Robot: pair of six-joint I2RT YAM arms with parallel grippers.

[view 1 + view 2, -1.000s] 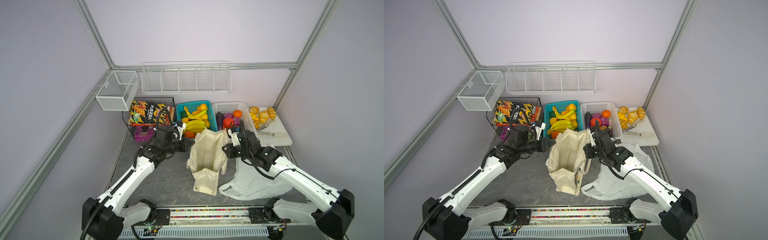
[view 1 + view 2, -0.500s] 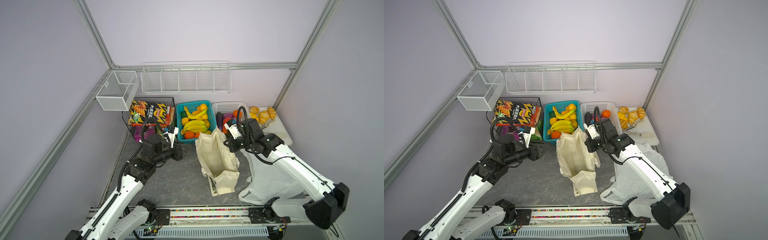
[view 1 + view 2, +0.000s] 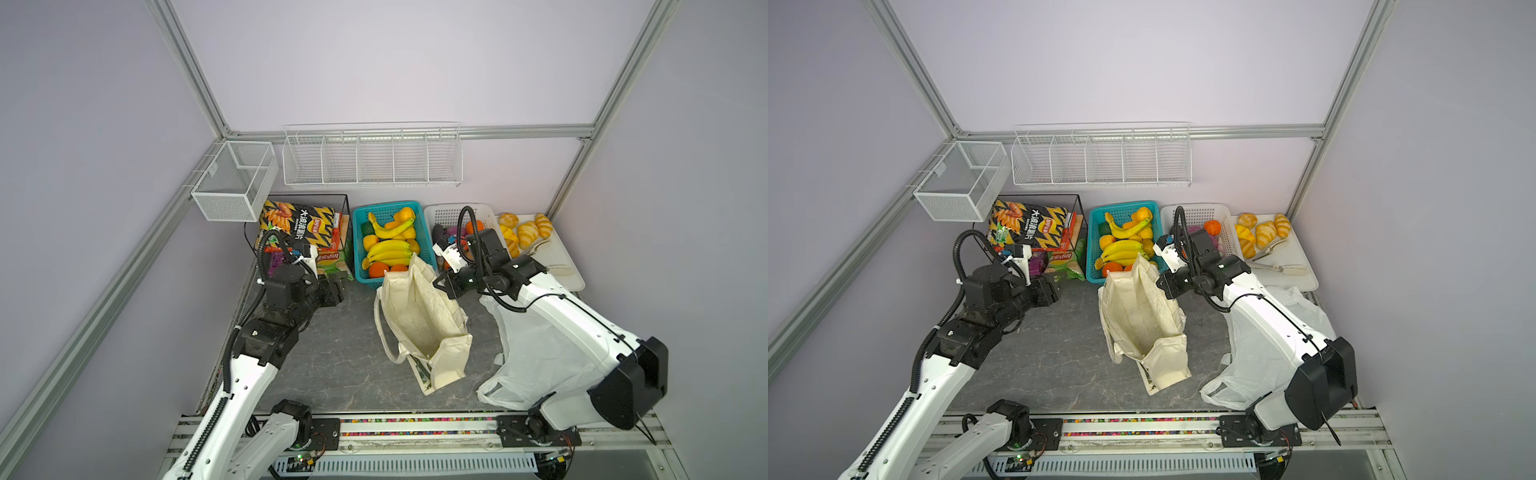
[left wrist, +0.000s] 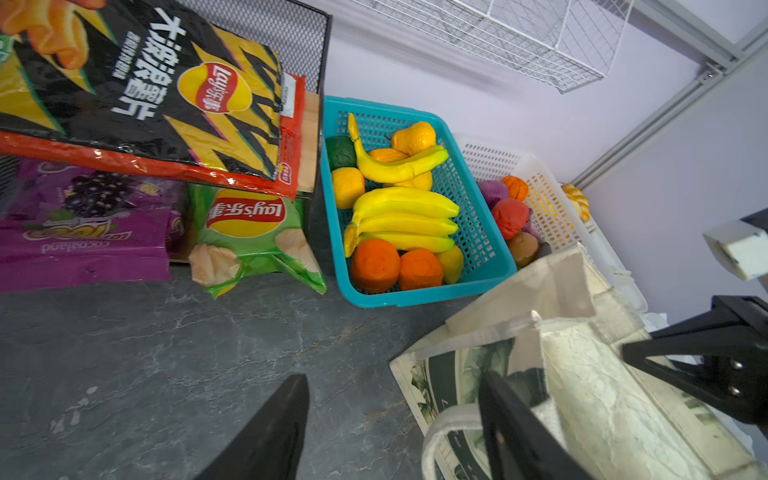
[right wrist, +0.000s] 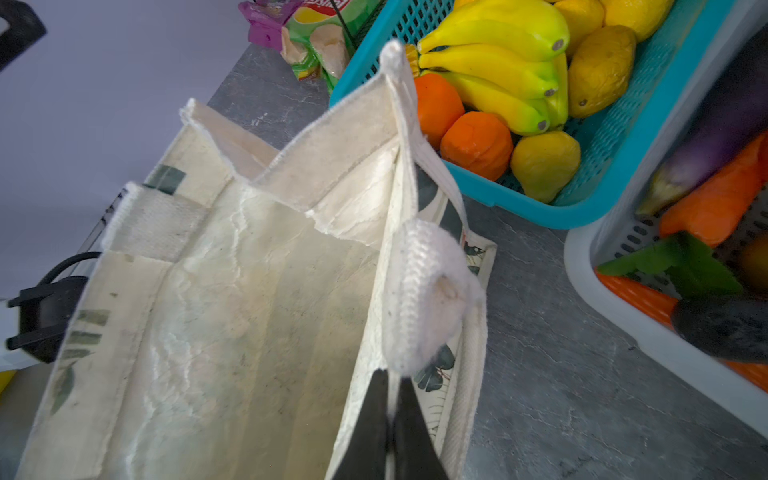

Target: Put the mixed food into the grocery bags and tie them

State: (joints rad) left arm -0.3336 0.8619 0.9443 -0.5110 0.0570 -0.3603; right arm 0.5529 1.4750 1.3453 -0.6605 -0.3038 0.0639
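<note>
The cream canvas tote (image 3: 419, 320) stands with its mouth open on the grey floor in both top views. My right gripper (image 5: 390, 374) is shut on its right rim and holds that side up. The left gripper (image 4: 395, 378) is open and empty, left of the tote and apart from it. The purple snack packet (image 4: 83, 232) and green Lay's packet (image 4: 249, 232) lie just beyond it. A red tomato (image 4: 509, 216) and purple onion (image 4: 492, 192) sit in the white basket. The white plastic bag (image 3: 536, 353) lies crumpled under the right arm.
A large black-and-yellow chip bag (image 3: 299, 220) leans in a black wire bin. A teal basket (image 3: 386, 205) of bananas and oranges and a white basket (image 3: 446, 214) stand behind the tote. A tray (image 3: 557, 253) with croissants lies far right. Wire racks (image 3: 370, 162) hang on the back wall.
The left gripper has let go of the tote's left side, opened and drawn back left. The right gripper has shut on the rim, and the tote has shifted right, standing more open.
</note>
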